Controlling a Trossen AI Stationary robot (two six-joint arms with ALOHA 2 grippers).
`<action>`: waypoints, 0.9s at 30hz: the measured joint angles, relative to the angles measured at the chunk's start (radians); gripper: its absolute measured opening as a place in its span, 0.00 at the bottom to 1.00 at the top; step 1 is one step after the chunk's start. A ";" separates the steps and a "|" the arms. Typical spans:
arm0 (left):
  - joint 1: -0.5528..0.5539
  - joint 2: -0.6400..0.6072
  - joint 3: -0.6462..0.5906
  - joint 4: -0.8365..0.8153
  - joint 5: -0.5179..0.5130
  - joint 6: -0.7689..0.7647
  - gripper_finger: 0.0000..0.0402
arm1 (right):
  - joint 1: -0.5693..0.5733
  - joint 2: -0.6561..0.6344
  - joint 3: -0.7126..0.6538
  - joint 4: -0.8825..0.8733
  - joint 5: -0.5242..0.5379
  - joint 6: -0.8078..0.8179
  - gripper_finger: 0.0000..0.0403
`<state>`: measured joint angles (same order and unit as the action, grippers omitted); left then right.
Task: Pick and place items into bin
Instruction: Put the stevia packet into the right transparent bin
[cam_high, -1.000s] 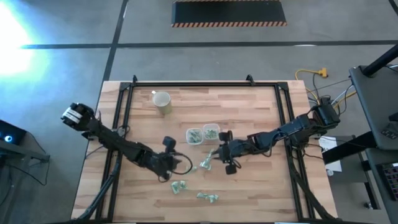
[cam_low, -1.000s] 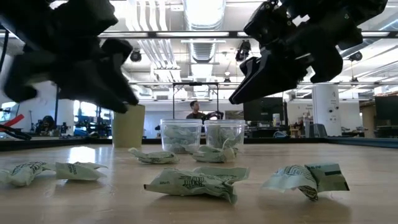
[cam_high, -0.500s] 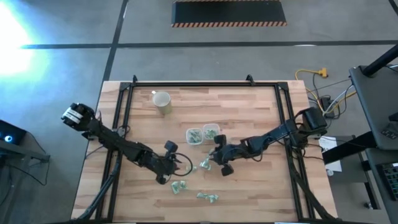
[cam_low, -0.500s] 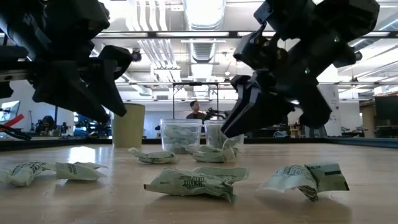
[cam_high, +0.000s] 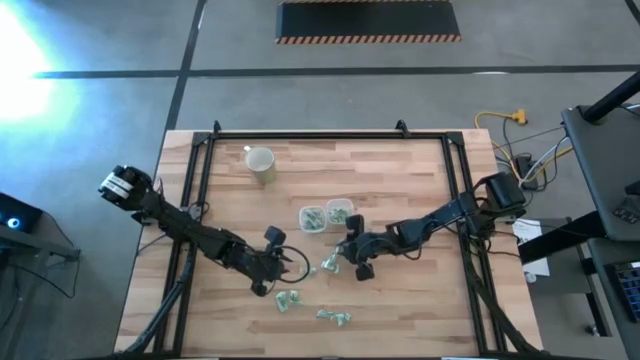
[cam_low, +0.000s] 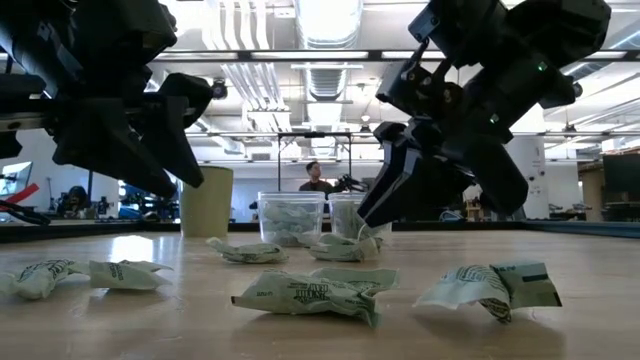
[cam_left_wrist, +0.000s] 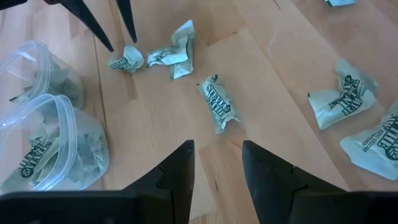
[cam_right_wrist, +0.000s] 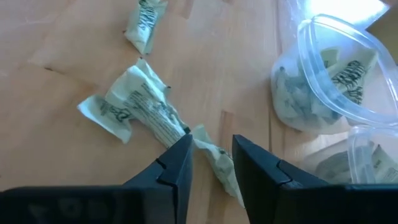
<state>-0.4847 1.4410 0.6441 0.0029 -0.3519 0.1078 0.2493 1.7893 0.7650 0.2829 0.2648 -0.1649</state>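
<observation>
Clearly our right gripper (cam_right_wrist: 211, 165), fingers parted around a wrapped packet (cam_right_wrist: 214, 160), may pinch only crinkly wrapper; our left gripper (cam_left_wrist: 217, 168) waits open nearby.

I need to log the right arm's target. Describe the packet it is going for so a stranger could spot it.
On the wooden table, find the two clear tubs near the middle. Just in front of them the right gripper hangs open over a cluster of packets. The target packet is the small one lying between its fingers, touching a larger crumpled one; the other packets lie apart.

Packet (cam_left_wrist: 377, 144) cut by frame edge; distant person (cam_low: 315, 178) too small.
</observation>
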 joint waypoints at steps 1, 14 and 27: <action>0.000 0.000 0.000 0.000 0.000 0.000 0.29 | 0.000 0.001 0.000 0.000 0.002 0.000 0.27; 0.000 0.000 -0.001 0.007 0.000 0.001 0.29 | -0.001 0.002 0.000 -0.002 0.001 0.027 0.33; 0.000 0.000 -0.010 0.015 0.000 0.001 0.29 | -0.001 0.002 0.000 0.009 0.000 0.025 0.31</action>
<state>-0.4847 1.4410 0.6339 0.0177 -0.3519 0.1085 0.2485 1.7912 0.7650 0.2922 0.2650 -0.1394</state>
